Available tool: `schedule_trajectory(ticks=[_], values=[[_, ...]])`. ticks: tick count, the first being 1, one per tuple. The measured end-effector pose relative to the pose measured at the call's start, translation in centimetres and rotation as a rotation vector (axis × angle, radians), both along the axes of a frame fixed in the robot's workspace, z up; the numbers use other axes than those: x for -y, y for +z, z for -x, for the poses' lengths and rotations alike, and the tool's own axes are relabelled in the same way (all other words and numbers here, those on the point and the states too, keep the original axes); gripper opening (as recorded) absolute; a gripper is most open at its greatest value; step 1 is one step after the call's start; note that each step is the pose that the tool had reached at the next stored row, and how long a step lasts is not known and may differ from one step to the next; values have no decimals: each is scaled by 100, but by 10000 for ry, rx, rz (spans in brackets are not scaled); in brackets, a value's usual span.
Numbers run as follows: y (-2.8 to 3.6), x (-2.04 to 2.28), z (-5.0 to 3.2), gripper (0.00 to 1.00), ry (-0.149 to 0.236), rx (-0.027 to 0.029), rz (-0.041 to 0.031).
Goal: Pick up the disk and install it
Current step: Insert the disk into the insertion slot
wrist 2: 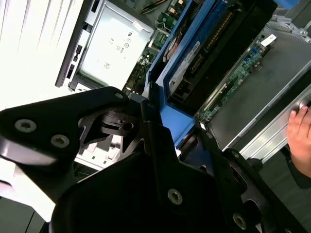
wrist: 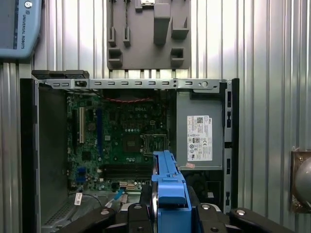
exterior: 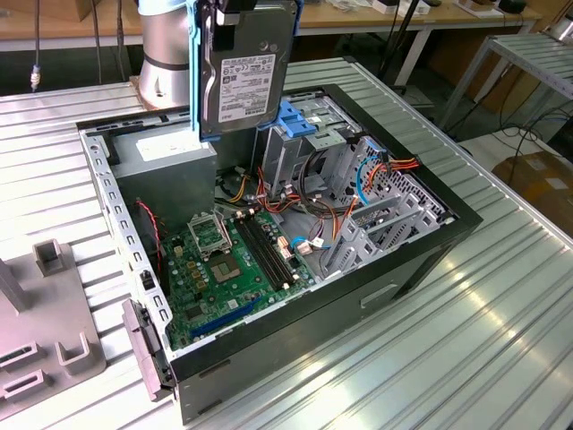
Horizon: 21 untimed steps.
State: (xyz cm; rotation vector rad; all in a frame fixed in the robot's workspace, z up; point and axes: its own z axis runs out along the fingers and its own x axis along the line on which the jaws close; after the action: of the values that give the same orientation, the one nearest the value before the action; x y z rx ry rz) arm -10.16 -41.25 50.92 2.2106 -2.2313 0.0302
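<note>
Exterior view — disk [exterior: 246, 79] (in claw [exterior: 240, 12]) hangs, edges clear of case [exterior: 376, 300].

the disk [exterior: 243, 54] is dark smooth metal with a white paper label [exterior: 243, 90] and blue plastic rails [exterior: 194, 81]; the table [exterior: 501, 305] is ribbed, shiny bare metal; the computer case [exterior: 295, 358] is matt black outside, dull grey sheet metal within

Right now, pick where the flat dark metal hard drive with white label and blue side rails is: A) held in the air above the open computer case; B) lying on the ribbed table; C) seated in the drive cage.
A: in the exterior view the blue-railed hard drive hangs upright above the open black computer case; in the first wrist view the claw clamps its rail.
</note>
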Motion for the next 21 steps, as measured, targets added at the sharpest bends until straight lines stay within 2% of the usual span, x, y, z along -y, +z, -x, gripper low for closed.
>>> schedule_trajectory(ticks=[11,21], values=[[-1,12,-19,37,0,0,-1],[0,77,-19,37,-1,0,-1]])
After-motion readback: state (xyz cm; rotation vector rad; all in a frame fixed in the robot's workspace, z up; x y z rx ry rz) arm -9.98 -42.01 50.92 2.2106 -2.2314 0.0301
